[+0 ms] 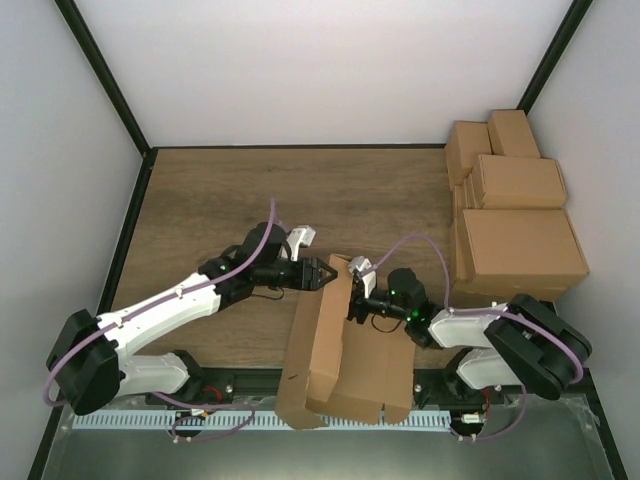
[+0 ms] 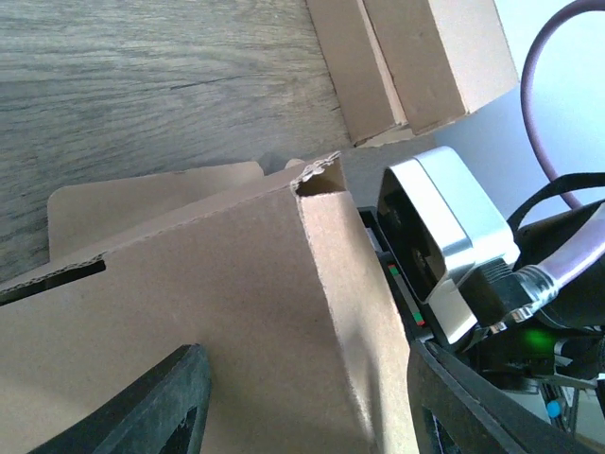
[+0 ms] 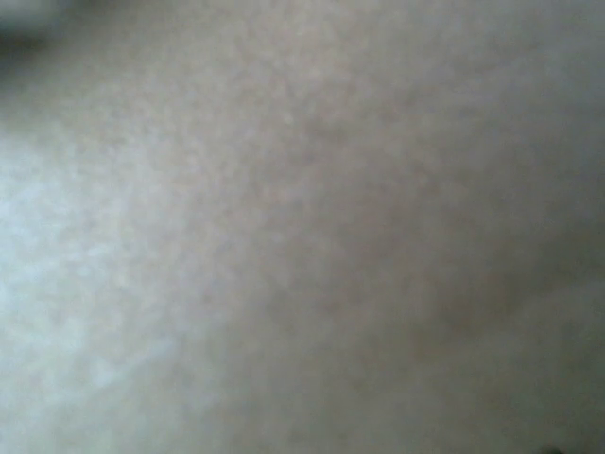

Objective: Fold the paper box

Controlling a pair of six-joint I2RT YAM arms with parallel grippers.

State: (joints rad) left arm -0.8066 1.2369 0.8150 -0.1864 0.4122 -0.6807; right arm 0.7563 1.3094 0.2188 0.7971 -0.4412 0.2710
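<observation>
The paper box point(image 1: 350, 360) is a brown cardboard sheet, partly raised into walls, at the near edge of the table between my two arms. My left gripper point(image 1: 322, 273) is open and meets the box's upright left wall from the left. In the left wrist view the box point(image 2: 236, 303) fills the gap between the wide-apart fingers point(image 2: 170, 402), with a folded corner edge between them. My right gripper point(image 1: 356, 305) sits against the other side of that wall, its fingers hidden. The right wrist view shows only blurred cardboard point(image 3: 302, 227) very close.
A stack of finished brown cartons point(image 1: 515, 220) stands at the right side of the table; two of them show in the left wrist view point(image 2: 416, 57). The right wrist's camera housing point(image 2: 444, 246) is close beside the box wall. Wooden table point(image 1: 250, 200) lies beyond.
</observation>
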